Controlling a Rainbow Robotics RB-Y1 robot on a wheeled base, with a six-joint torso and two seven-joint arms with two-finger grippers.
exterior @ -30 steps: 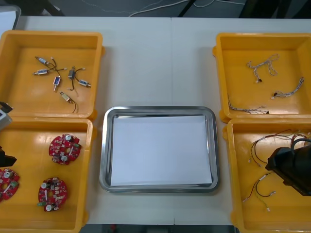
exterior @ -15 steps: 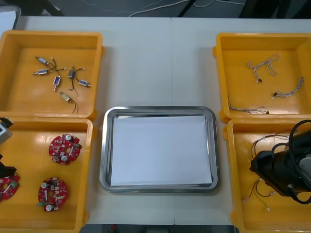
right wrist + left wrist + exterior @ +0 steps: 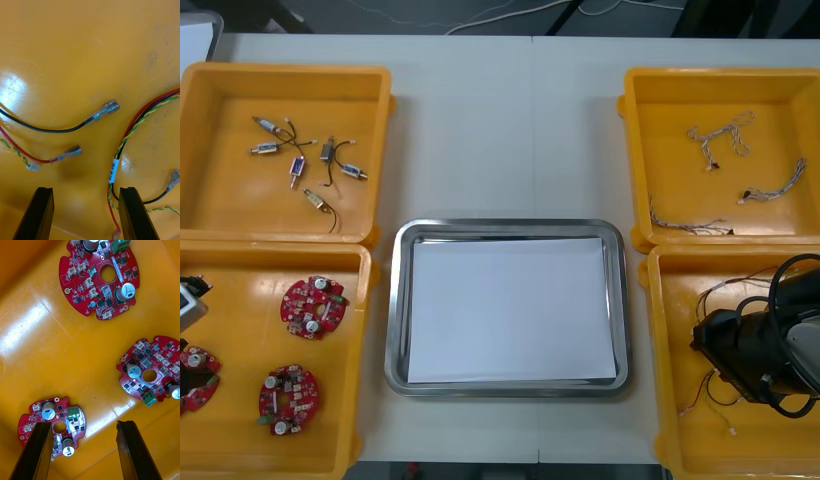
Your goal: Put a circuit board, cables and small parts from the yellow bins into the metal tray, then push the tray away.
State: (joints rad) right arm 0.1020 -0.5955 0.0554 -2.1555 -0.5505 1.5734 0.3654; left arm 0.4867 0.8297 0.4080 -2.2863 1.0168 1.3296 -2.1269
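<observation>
Right tool (image 3: 85, 191) shifted inward, spread over cables (image 3: 112, 170), left tool (image 3: 84, 423) spread over circuit boards (image 3: 86, 285) beside bin wall (image 3: 22, 270)

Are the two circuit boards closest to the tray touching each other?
Apart. The front view shows bare floor of the yellow bin between the farther circuit board and the nearer circuit board. The left gripper hovers open over the leftmost board.

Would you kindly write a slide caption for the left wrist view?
Open left tool hovers over three round red circuit boards in a yellow bin.
</observation>
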